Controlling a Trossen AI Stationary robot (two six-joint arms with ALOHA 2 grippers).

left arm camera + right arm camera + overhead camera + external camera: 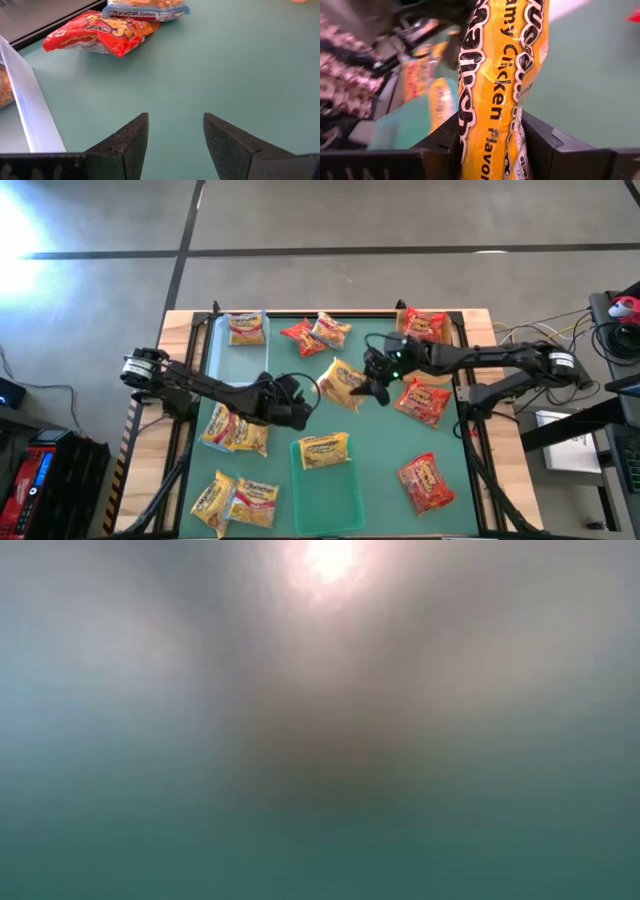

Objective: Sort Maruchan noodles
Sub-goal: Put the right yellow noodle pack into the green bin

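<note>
Yellow packet (502, 90): printed "Chicken Flavor", with a preceding word cut to "amy". Blue-edged packet (147, 7): "Maruchan Ramen". Red packet's (100, 32) lettering unreadable.

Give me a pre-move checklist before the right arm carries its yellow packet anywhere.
1. Right gripper grip on the yellow Creamy Chicken packet: ok, packet clamped between both fingers.
2. Packet clear of the mat: cannot tell; the high view shows it mid-table by the gripper.
3. Left gripper: ok, open and empty over bare green mat.
4. Arms apart: ok, left gripper sits clear of the right gripper.
5. Green tray as drop spot: ok, one yellow packet inside, room left.
6. Low view check: cannot tell, fully blurred.
</note>
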